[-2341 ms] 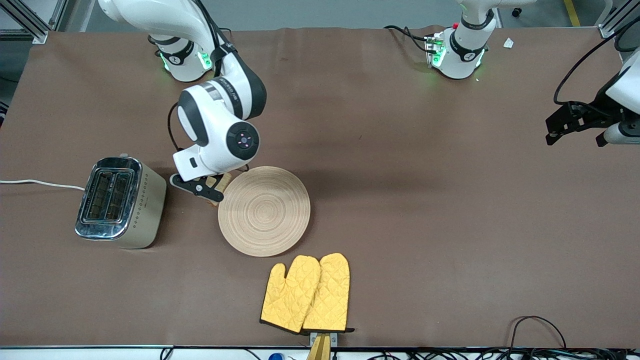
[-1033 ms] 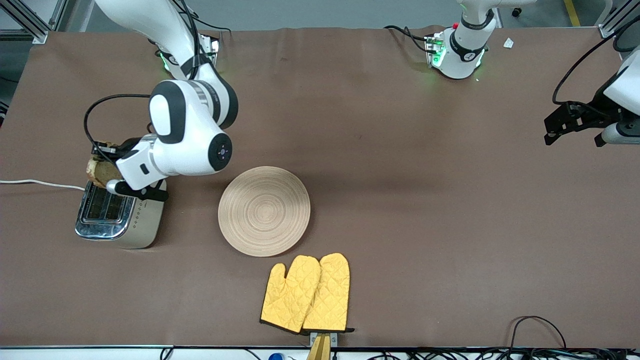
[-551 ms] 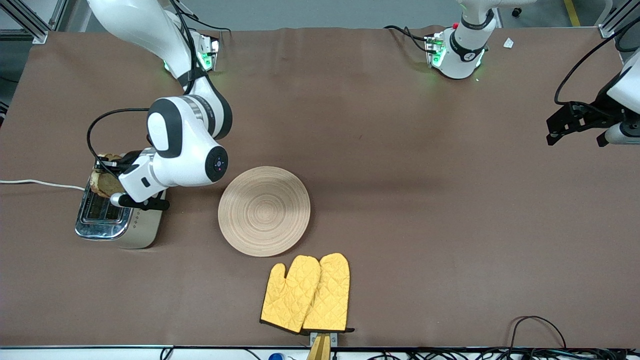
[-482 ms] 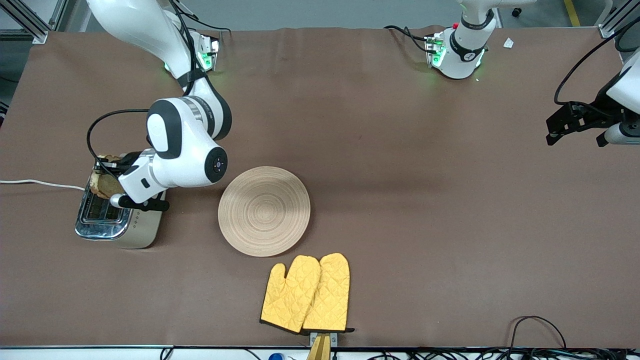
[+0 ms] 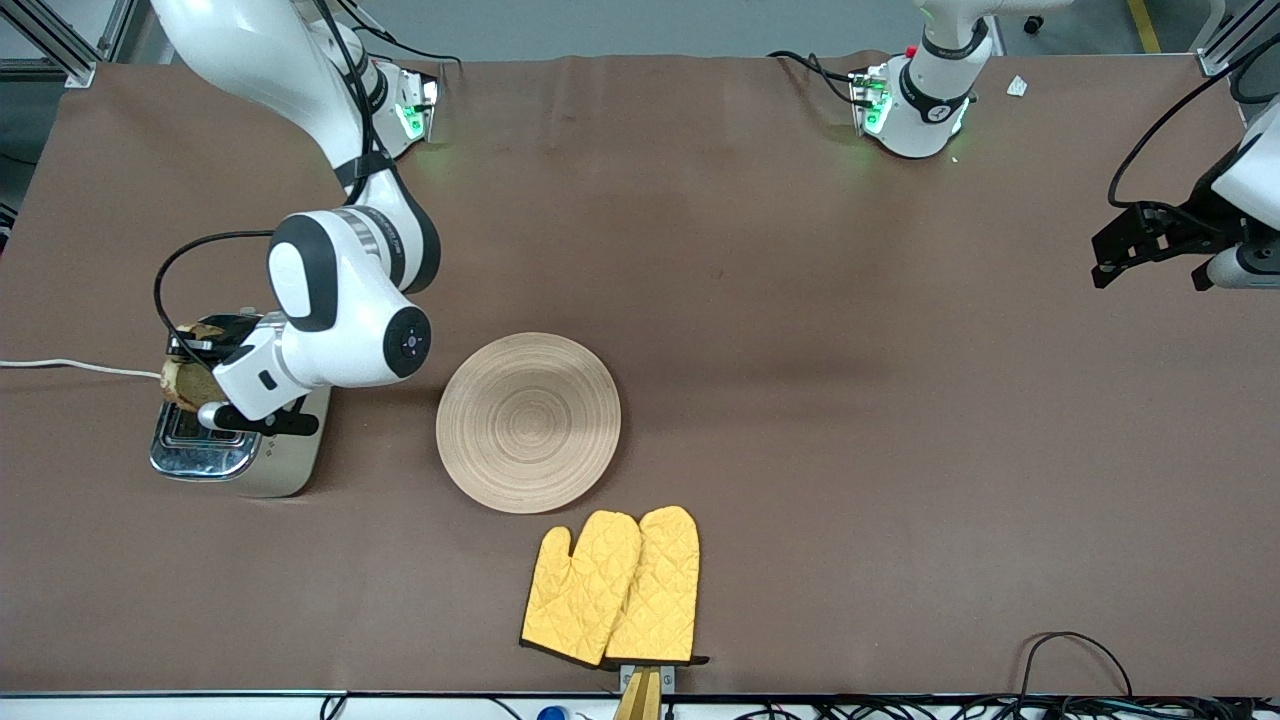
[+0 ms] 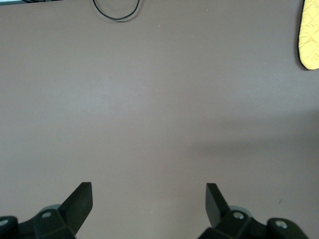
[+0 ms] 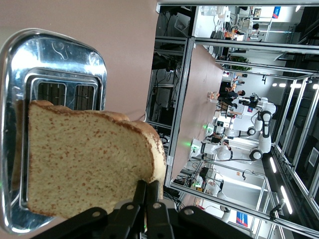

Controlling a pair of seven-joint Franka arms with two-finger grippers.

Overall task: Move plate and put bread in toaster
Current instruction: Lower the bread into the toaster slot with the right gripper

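Note:
The toaster stands at the right arm's end of the table, chrome top and two slots up. My right gripper is shut on the bread, a brown speckled slice held by its edge just over the toaster's top. The round wooden plate lies beside the toaster toward the table's middle, bare. My left gripper waits open and empty over the left arm's end of the table; in the left wrist view only bare table shows between its fingertips.
A pair of yellow oven mitts lies nearer the front camera than the plate, also at the left wrist view's edge. The toaster's white cord runs off the table's end. Black cables lie at the front edge.
My right gripper carried the bread from beside the plate over to the toaster, then shifted a little toward the table's end over its top. The left arm has not moved.

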